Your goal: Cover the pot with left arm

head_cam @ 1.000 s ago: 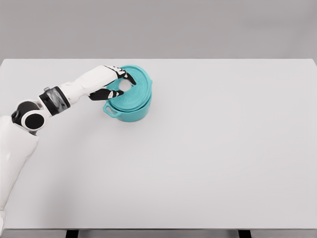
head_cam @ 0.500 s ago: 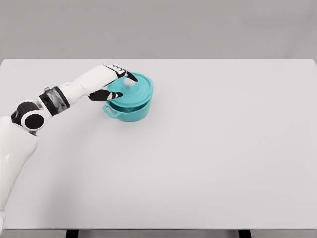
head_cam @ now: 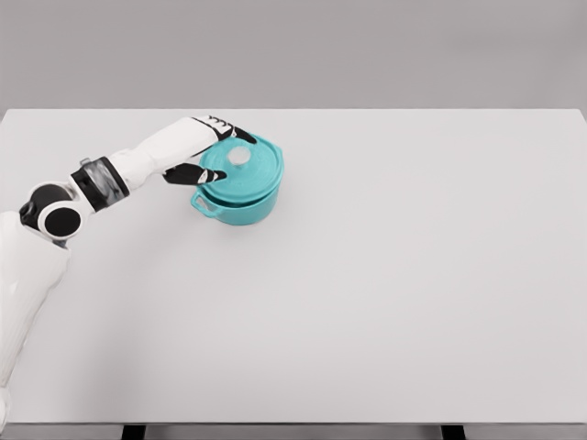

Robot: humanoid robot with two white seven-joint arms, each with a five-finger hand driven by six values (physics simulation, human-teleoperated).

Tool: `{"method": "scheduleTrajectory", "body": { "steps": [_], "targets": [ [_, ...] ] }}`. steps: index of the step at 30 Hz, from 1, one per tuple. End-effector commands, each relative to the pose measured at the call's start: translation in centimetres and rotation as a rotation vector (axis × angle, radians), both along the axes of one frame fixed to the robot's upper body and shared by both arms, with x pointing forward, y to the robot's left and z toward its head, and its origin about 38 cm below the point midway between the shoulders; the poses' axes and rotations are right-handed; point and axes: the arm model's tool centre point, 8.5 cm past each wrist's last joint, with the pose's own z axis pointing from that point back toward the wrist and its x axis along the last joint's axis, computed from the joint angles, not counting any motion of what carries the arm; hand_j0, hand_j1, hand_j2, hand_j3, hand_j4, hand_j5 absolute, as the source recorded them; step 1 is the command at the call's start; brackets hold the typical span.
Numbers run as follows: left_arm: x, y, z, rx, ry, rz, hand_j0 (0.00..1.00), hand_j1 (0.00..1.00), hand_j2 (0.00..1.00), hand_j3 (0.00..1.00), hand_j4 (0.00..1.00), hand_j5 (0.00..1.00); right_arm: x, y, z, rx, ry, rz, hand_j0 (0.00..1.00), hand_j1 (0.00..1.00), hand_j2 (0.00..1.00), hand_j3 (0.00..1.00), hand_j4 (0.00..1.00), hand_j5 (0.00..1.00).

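Note:
A teal pot [head_cam: 240, 203] stands on the white table [head_cam: 385, 275], left of the middle and toward the back. Its teal lid [head_cam: 252, 172] rests on top, with the grey knob [head_cam: 239, 157] in plain sight. My left hand [head_cam: 226, 154] reaches in from the left and hovers at the lid's left edge. Its fingers are spread open, the upper fingers [head_cam: 229, 131] over the rim's far side and the thumb [head_cam: 204, 174] at the near side. I cannot tell if they still touch the lid. No right arm shows.
One small pot handle [head_cam: 204, 205] sticks out at the lower left, just below my left hand. The table's far edge runs a short way behind the pot.
The lid has come down level onto the pot. My left hand has let go of the knob and its fingers have spread apart, pulling slightly left.

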Motion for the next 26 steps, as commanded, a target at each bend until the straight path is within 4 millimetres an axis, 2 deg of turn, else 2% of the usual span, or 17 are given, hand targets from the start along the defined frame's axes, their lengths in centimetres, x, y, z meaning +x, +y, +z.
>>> {"method": "scheduleTrajectory", "body": {
  "steps": [1, 2, 3, 5, 8, 11, 13, 16, 19, 26],
  "targets": [
    [0.0, 0.1, 0.2, -0.01, -0.001, 0.003, 0.85, 0.85, 0.85, 0.85, 0.85, 0.85, 0.0, 0.0, 0.0, 0.001, 0.001, 0.0, 1.0, 1.0, 1.0, 1.0, 1.0, 1.0],
    [0.1, 0.4, 0.4, -0.015, -0.007, 0.011, 0.89, 0.89, 0.89, 0.89, 0.89, 0.89, 0.0, 0.0, 0.0, 0.001, 0.001, 0.0, 1.0, 1.0, 1.0, 1.0, 1.0, 1.0],
    [0.2, 1.1, 0.9, -0.025, -0.017, 0.031, 1.0, 1.0, 1.0, 1.0, 1.0, 1.0, 0.1, 0.0, 0.0, 0.0, -0.002, 0.0, 1.0, 1.0, 1.0, 1.0, 1.0, 1.0],
    [0.3, 2.5, 2.3, -0.03, -0.051, 0.058, 1.0, 1.0, 1.0, 1.0, 1.0, 1.0, 0.0, 0.0, 0.0, 0.0, -0.001, 0.0, 1.0, 1.0, 1.0, 1.0, 1.0, 1.0],
    [-0.6, 6.5, 6.4, -0.006, -0.164, 0.116, 1.0, 1.0, 1.0, 1.0, 1.0, 1.0, 0.0, 0.0, 0.0, 0.001, 0.001, 0.0, 1.0, 1.0, 1.0, 1.0, 1.0, 1.0],
    [-1.5, 11.4, 8.1, 0.018, -0.189, 0.203, 1.0, 1.0, 1.0, 1.0, 1.0, 1.0, 0.0, 0.0, 0.0, 0.001, 0.001, 0.0, 1.0, 1.0, 1.0, 1.0, 1.0, 1.0],
    [-2.5, 14.1, 7.3, 0.058, -0.154, 0.241, 1.0, 1.0, 1.0, 1.0, 1.0, 1.0, 0.0, 0.0, 0.0, 0.0, -0.001, 0.0, 1.0, 1.0, 1.0, 1.0, 1.0, 1.0],
    [-3.3, 15.7, 5.6, 0.067, -0.106, 0.268, 1.0, 1.0, 1.0, 1.0, 1.0, 1.0, 0.0, 0.0, 0.0, 0.001, 0.001, 0.0, 1.0, 1.0, 1.0, 1.0, 1.0, 1.0],
    [-3.9, 15.9, 3.8, 0.083, -0.063, 0.271, 1.0, 1.0, 1.0, 1.0, 1.0, 1.0, 0.0, 0.0, 0.0, 0.001, 0.001, 0.0, 1.0, 1.0, 1.0, 1.0, 1.0, 1.0],
    [-4.0, 15.7, 3.5, 0.085, -0.059, 0.267, 1.0, 1.0, 1.0, 1.0, 1.0, 1.0, 0.0, 0.0, 0.0, 0.001, 0.001, 0.0, 1.0, 1.0, 1.0, 1.0, 1.0, 1.0]
  ]
}}
